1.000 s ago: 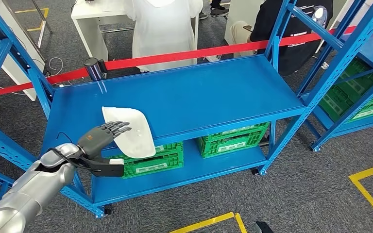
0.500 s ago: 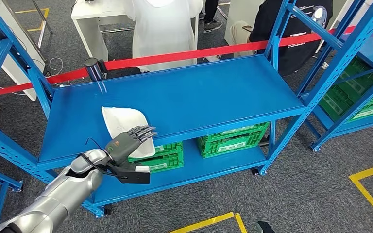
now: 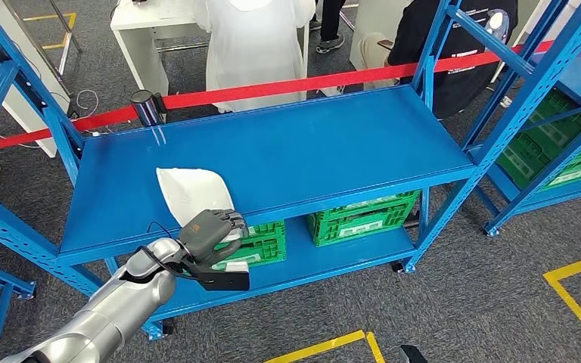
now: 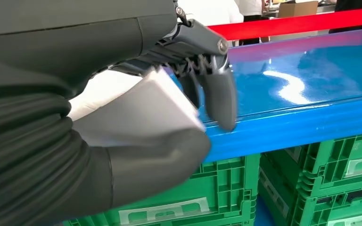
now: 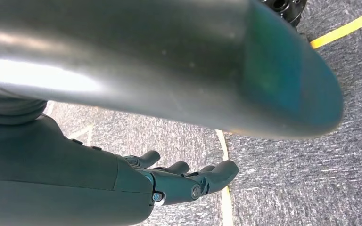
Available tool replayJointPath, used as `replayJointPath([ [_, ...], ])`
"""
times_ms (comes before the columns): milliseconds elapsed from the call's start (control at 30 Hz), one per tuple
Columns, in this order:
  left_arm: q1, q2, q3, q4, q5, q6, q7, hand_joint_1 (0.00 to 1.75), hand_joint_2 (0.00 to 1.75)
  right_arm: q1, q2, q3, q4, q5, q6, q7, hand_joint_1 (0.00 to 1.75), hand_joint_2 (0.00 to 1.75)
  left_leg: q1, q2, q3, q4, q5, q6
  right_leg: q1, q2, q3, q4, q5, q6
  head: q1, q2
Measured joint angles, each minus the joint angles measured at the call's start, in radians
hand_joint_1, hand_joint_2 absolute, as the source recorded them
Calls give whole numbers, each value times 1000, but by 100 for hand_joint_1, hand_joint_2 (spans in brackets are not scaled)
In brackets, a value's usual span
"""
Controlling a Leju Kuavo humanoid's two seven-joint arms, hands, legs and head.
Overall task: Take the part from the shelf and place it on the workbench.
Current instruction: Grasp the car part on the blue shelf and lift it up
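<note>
The part is a flat white rounded piece lying on the top board of the blue shelf, its near end jutting over the front edge. My left hand grips that near end, fingers curled over the top. In the left wrist view the thick thumb lies under the white part and the dark fingers come down over it onto the blue shelf. My right hand hangs over grey carpet with its fingers apart and nothing in it.
Green crates stand on the lower board. A red barrier tape runs behind the shelf, with a person in white and a white table beyond. Another blue rack stands on the right. Yellow floor lines mark the carpet.
My left hand has slid right and toward the shelf's front edge, and its fingers have curled down around the part's near end. The part itself has hardly shifted.
</note>
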Motion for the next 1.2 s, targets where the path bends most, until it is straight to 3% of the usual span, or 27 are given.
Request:
replayJointPath([
  [767, 12, 23, 11, 14, 10, 47, 3, 175, 175, 1, -1, 0, 0, 26, 13, -5, 0, 0, 0, 0, 0, 0, 0, 0, 0, 0, 0, 0, 0, 0, 0, 0],
  [833, 14, 27, 13, 14, 11, 49, 1, 87, 175, 1, -1, 0, 0, 27, 13, -5, 0, 0, 0, 0, 0, 0, 0, 0, 0, 0, 0, 0, 0, 0, 0, 0],
  [900, 16, 30, 14, 14, 13, 50, -1, 0, 87, 1, -1, 0, 0, 28, 13, -5, 0, 0, 0, 0, 0, 0, 0, 0, 0, 0, 0, 0, 0, 0, 0, 0],
  [967, 17, 33, 14, 14, 14, 52, -3, 0, 0, 1, -1, 0, 0, 31, 13, -5, 0, 0, 0, 0, 0, 0, 0, 0, 0, 0, 0, 0, 0, 0, 0, 0],
  [1200, 19, 36, 18, 14, 23, 68, -17, 0, 0, 0, -1, 0, 0, 34, 13, -4, 0, 0, 0, 0, 0, 0, 0, 0, 0, 0, 0, 0, 0, 0, 0, 0],
])
